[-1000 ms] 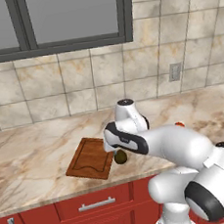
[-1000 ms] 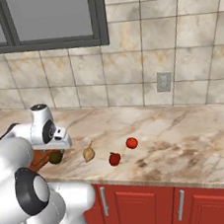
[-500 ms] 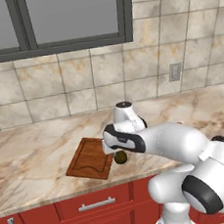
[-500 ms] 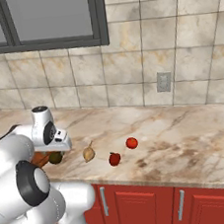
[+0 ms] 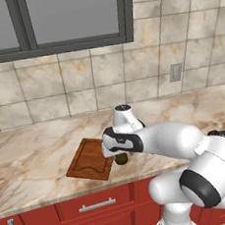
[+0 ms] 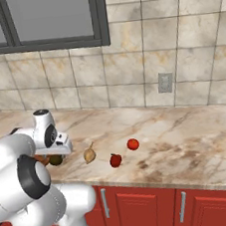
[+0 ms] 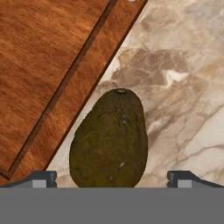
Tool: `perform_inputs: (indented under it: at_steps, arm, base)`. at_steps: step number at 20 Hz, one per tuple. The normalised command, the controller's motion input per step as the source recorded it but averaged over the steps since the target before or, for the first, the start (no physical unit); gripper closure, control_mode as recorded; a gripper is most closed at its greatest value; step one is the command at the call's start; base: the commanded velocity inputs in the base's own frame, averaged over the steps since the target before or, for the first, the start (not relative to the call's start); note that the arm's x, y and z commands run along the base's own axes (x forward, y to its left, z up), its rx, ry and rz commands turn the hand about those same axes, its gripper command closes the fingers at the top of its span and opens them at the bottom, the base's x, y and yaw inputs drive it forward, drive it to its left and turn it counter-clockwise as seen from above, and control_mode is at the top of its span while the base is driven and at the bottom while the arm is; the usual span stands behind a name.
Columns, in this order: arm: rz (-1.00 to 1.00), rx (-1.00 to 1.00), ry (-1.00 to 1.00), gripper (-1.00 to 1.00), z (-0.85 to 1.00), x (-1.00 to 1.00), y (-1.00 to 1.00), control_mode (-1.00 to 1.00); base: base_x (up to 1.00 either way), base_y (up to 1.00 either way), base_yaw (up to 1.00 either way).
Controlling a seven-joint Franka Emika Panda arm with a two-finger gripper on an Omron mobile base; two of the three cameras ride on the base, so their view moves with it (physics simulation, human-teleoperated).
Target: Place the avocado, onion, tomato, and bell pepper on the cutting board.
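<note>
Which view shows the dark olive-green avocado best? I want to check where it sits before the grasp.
The hand view: the dark olive-green avocado looms large, lying on the marble beside the reddish-brown wooden cutting board. Both base views show it as a small dark ball partly under the arm.

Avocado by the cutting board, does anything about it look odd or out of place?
Nothing stands out. The avocado lies whole on the marble counter, just off the cutting board's edge, between the open gripper's fingertips. No spills or damage show.
</note>
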Motion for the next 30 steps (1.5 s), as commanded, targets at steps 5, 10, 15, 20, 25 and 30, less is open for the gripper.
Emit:
perform_inputs:
  at_steps: [5, 10, 15, 20, 25, 30]
  arm:
    - [0.00, 0.00, 0.01, -1.00, -0.15, 0.00, 0.00, -1.00]
    - [0.00, 0.00, 0.00, -1.00, -0.14, 0.01, 0.00, -1.00]
    - [0.00, 0.00, 0.00, 1.00, -0.09, 0.00, 0.00, -1.00]
    - [0.00, 0.00, 0.00, 1.00, 0.12, -0.03, 0.01, -1.00]
    - [0.09, 0.01, 0.00, 1.00, 0.36, -0.17, 0.04, -1.00]
    - [0.24, 0.00, 0.00, 1.00, 0.37, -0.16, 0.07, -1.00]
  base:
    - [0.00, 0.00, 0.00]
    - [0.00, 0.00, 0.00]
    - [0.00, 0.00, 0.00]
    - [0.00, 0.00, 0.00]
    - [0.00, 0.00, 0.00]
    - [0.00, 0.00, 0.00]
